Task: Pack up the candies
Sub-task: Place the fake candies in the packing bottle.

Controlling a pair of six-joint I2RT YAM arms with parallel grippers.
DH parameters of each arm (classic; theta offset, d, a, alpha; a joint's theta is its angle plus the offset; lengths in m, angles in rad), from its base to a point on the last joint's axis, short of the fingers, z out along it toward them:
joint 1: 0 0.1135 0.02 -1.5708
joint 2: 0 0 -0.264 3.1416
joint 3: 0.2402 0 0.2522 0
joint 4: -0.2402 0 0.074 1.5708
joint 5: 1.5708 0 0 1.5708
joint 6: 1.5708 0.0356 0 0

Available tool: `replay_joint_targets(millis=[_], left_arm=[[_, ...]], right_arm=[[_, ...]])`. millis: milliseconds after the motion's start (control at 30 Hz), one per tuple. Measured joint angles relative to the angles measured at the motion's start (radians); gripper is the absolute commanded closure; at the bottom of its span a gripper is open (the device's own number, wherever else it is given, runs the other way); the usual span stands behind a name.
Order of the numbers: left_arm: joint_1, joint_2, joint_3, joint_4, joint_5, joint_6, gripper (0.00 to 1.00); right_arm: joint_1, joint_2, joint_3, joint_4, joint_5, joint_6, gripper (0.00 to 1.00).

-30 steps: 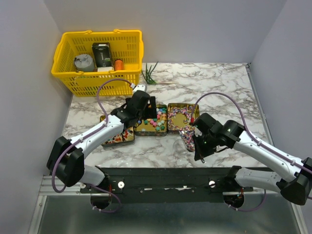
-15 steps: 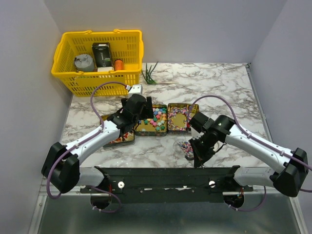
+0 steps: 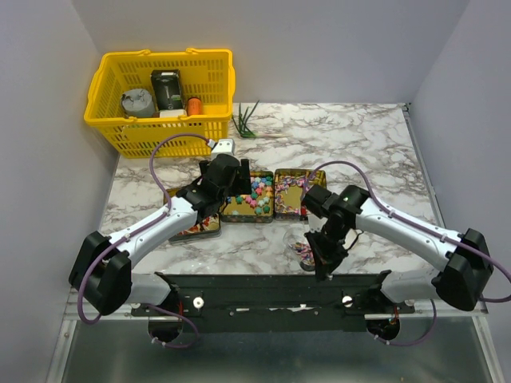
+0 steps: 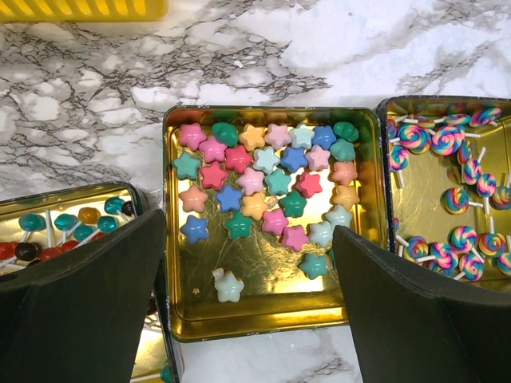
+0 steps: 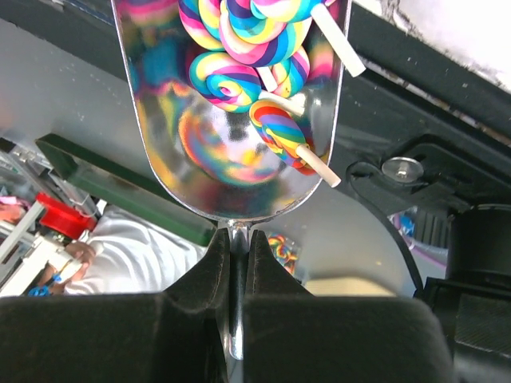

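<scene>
Three square gold tins lie in a row. The middle tin (image 4: 263, 315) (image 3: 249, 209) holds star-shaped candies (image 4: 263, 179) of mixed colours. The right tin (image 4: 415, 231) (image 3: 291, 194) holds swirl lollipops (image 4: 447, 199). The left tin (image 4: 72, 203) holds round lollipops. My left gripper (image 4: 249, 223) (image 3: 233, 182) is open and empty, hovering over the middle tin. My right gripper (image 5: 234, 239) (image 3: 323, 247) is shut on the handle of a metal scoop (image 5: 231, 159) (image 3: 302, 246). The scoop carries several swirl lollipops (image 5: 239, 24) and is near the table's front edge.
A yellow basket (image 3: 160, 92) with a dark box, a grey round thing and an orange item stands at the back left. A green sprig (image 3: 246, 121) lies beside it. The black mounting rail (image 3: 271, 291) runs along the near edge.
My right gripper has carried the loaded scoop from beside the right tin toward the table's near edge. My left gripper shifted slightly left over the middle tin, then held still.
</scene>
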Motion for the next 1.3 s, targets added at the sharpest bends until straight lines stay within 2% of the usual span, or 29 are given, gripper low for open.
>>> replay_joint_targets(millis=[333,600,1067,1300], left_arm=[[0.0,0.0,0.0,0.0,0.0,0.004,0.01],[0.0,-0.002,0.0,0.0,-0.002,0.006,0.01],[0.0,-0.002,0.0,0.0,-0.011,0.007,0.01],[0.0,-0.002,0.0,0.0,-0.016,0.007,0.01]], right_arm=[[-0.118,0.022,0.0,-0.011,-0.075,-0.01,0.99],[-0.143,0.044,-0.004,-0.005,-0.215,0.002,0.99],[-0.249,0.041,-0.098,0.051,-0.362,0.119,0.99],[-0.266,-0.002,-0.156,0.137,-0.459,0.245,1.0]])
